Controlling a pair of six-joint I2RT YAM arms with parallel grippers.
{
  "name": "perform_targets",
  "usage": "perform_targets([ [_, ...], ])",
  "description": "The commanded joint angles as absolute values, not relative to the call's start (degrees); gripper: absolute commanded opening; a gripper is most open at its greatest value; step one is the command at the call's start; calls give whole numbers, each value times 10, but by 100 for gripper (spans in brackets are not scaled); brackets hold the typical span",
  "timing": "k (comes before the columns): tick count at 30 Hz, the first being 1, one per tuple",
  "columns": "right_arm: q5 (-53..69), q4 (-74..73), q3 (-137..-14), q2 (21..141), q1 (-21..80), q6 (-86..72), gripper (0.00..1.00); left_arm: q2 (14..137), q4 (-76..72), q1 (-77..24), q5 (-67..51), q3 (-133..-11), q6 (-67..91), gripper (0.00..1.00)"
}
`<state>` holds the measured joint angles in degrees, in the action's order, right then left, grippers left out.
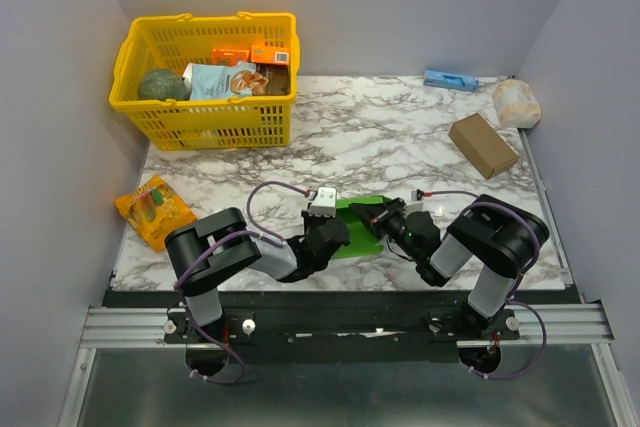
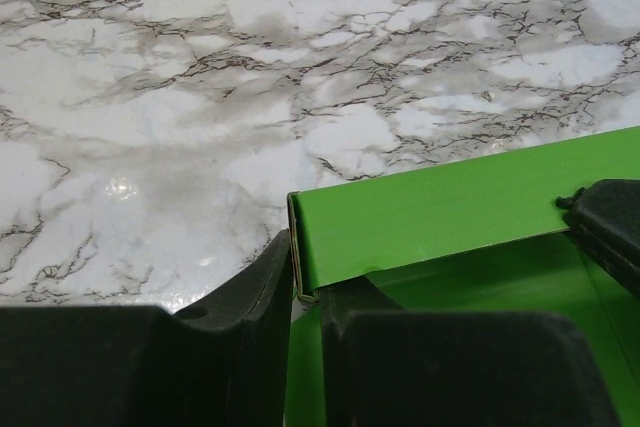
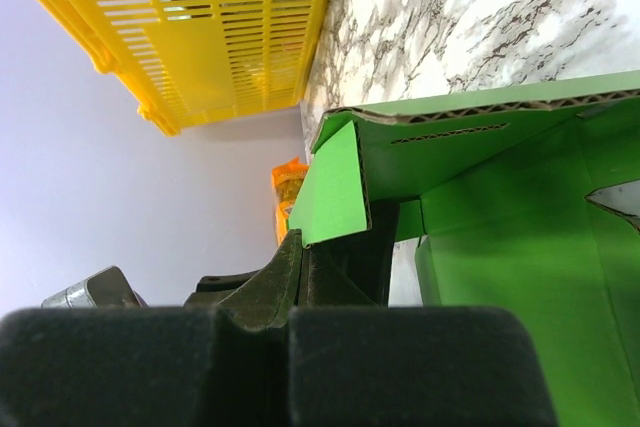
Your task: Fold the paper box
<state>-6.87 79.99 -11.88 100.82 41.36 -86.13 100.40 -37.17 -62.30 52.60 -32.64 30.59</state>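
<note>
Right wrist: light, crease-prone paper box (image 3: 500, 247) is clenched at flap by right gripper (image 3: 308, 249); left gripper's (image 2: 305, 287) hold cannot be told.

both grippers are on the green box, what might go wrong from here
1. The right gripper is shut on only the edge of one flap of the paper box. A pull may slip it free or tear the thin card.
2. The left gripper straddles just the end of a raised wall, so it may crush that corner or miss it.
3. In the top view both grippers sit very close together over the box and may bump.
</note>
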Motion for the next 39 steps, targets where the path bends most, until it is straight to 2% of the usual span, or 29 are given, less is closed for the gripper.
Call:
perform_targets([
  [1,-98,831,-100,1009,409,-853,0,1006,-350,-610,546,-285,303,28],
  [7,-95,840,-101,1017,409,-856,1,1001,-375,-610,535,-267,303,31],
  [9,-95,845,-101,1020,409,-856,1,1000,-386,-610,536,-264,301,26],
  [10,-95,847,-100,1021,409,-857,0,999,-390,-610,535,-260,301,21],
  [16,-98,850,-96,1020,409,-855,1,1012,-393,-609,553,-269,297,10],
  [19,-105,850,-90,1013,409,-855,0,1011,-318,-609,595,-293,342,0],
  [27,-120,838,-82,995,409,-850,1,1023,-150,-609,659,-333,450,0],
  [39,-131,839,-74,990,409,-852,1,1043,-80,-609,689,-343,512,0],
])
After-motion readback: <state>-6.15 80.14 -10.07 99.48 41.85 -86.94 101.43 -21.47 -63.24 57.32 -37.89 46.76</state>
